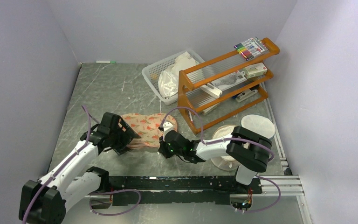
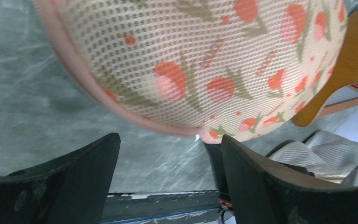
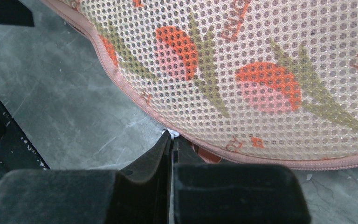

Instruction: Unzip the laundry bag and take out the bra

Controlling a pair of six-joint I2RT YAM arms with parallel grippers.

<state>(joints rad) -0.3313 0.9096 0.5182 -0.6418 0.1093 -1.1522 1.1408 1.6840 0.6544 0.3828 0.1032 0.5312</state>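
Laundry bag [image 1: 145,127] lies flat on the grey counter [image 1: 107,88] at the centre of the top view, its peach mesh printed with red-orange flowers and edged by a pink zip rim. At its lower right edge, the right end effector [image 1: 162,140] meets the rim. In the right wrist view its fingers [image 3: 144,168] are pressed together, with a small white tab [image 3: 170,133] pinched at their tips against the laundry bag's rim. The left end effector [image 1: 129,136] sits at the bag's left end. In the left wrist view its fingers [image 2: 79,163] are spread wide on either side of the rim, with the mesh just above them, and I cannot tell whether they touch it. An orange rack [image 1: 228,79] stands to the upper right. A white basket [image 1: 151,74] with clear plastic inside sits behind the rack, at top centre. A white mesh drum [image 1: 257,125] rests at the right, beside the right arm.
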